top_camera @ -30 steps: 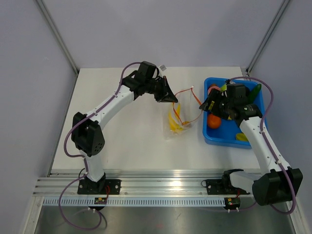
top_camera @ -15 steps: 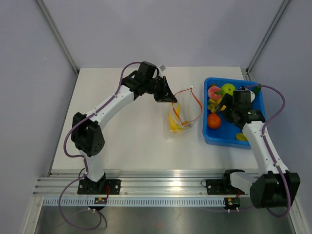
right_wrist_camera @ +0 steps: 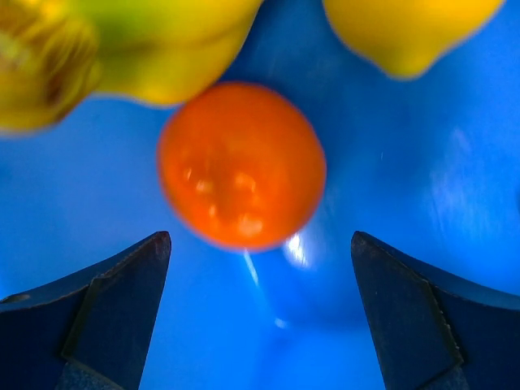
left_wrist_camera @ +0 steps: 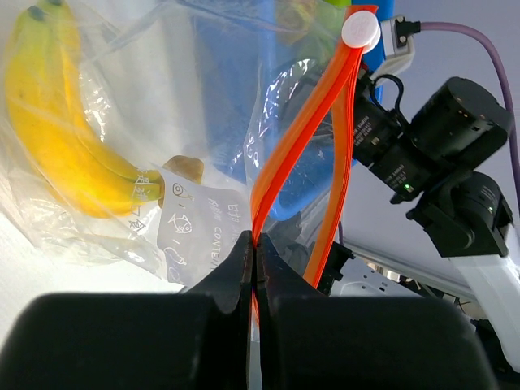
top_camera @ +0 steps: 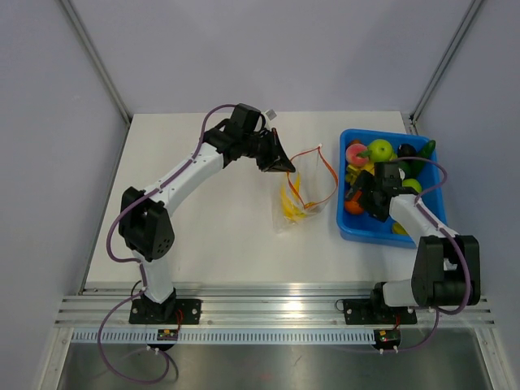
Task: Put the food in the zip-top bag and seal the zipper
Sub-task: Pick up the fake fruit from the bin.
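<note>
Left tool (left_wrist_camera: pixel 254 244) is clamped on the zipper (left_wrist_camera: pixel 305 122) at one end of the mouth and holds the zip-top bag (top_camera: pixel 299 195) up and gaping in the middle of the worktop (top_camera: pixel 211 236). A bunch of bananas is already inside, low in the bag. Right tool (right_wrist_camera: pixel 258 244) is down in the blue bin (top_camera: pixel 357 231) with its jaws wide apart and nothing in them. It is squared up on the orange ball (right_wrist_camera: pixel 242 166), which sits between the fingers without touching either. That looks like a valid target, since the ball is food for this job. I'd then shift to the banana bunch (top_camera: pixel 357 171) or the pink peach (top_camera: pixel 355 151) towards the far end of the bin, and stay off the green apple (top_camera: pixel 380 149) next to them. The pieces are packed tight, so come straight down and straddle one item only. Close across the narrow axis of the banana bunch; smooth plastic will likely squirt out of a shallow pinch. Lift clear of the bin wall before traversing. The left side should hold its pinch steady so the mouth stays gaping towards the bin. Drop the fruit well past the orange strip, otherwise the seal will likely foul later.
</note>
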Tool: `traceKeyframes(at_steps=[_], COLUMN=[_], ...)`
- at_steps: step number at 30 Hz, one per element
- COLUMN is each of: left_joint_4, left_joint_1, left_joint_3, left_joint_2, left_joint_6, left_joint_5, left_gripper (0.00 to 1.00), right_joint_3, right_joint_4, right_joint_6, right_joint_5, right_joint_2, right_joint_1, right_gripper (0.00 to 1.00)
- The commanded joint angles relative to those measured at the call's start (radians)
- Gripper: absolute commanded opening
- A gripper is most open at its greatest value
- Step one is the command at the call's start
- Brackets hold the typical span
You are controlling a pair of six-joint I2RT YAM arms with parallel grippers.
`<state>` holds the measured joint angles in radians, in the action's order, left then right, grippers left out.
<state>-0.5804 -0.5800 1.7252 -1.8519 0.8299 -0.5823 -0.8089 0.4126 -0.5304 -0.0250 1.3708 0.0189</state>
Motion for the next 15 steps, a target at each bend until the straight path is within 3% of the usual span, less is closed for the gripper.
traceKeyframes(at_steps=[1,6,11,15], left_joint_4=[0.040,0.042,0.047,0.056], left_joint_1=[-0.001,-0.001,-0.001,-0.001], left_joint_3=[-0.006,-0.012,-0.029,-0.035], left_joint_2=[0.042,0.046,0.057,0.056], left_joint_6=[-0.014,-0.015,-0.015,-0.008], left_joint_5=[-0.022,-0.028,-0.028,-0.031], left_gripper=[0.00,0.00,0.00,0.00], right_joint_3=[0.031,0.079,0.134,0.134], right_joint_4=[-0.176,-0.285,-0.295,-0.203], right_joint_6=[-0.006,0.004,0.004,0.012], right_joint_5=[-0.015,-0.067,-0.090,-0.116], right_joint_2=[0.045,0.050,-0.054,-0.209], right_joint_1=[-0.004,-0.007,-0.008,-0.008], right_gripper=[0.99,0.95,0.66,0.53])
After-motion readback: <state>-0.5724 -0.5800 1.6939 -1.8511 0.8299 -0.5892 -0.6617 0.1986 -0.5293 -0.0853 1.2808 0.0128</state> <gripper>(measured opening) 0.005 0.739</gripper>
